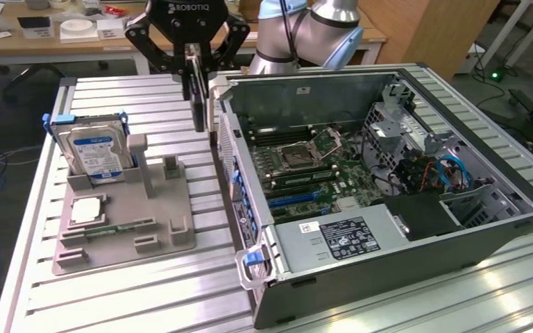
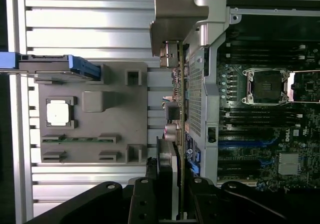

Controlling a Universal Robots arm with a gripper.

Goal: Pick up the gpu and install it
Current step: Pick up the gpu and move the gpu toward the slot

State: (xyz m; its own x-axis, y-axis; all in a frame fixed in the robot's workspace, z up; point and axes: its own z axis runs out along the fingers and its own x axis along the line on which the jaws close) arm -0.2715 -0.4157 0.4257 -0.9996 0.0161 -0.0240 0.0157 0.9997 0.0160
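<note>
The gpu [image 1: 198, 111] is a thin dark card hanging upright, with my gripper [image 1: 195, 66] shut on its upper end. It hangs above the slatted table, just outside the near wall of the open computer case [image 1: 405, 69], between that wall and the grey fixture [image 1: 160, 229]. From the wrist, the gpu [image 2: 169, 159] shows edge-on, with its pale metal bracket [image 2: 175, 14] at the far end and my gripper [image 2: 170, 204] closed around it. The motherboard [image 1: 304, 166] lies exposed inside the case, its blue slots [image 2: 240, 146] uncovered.
The grey fixture carries a silver hard drive [image 1: 95, 152] standing upright, a CPU [image 1: 86, 208] and a green memory stick [image 1: 109, 229]. A power supply [image 1: 341, 239] fills the case's near corner. Desks and cables lie beyond the table.
</note>
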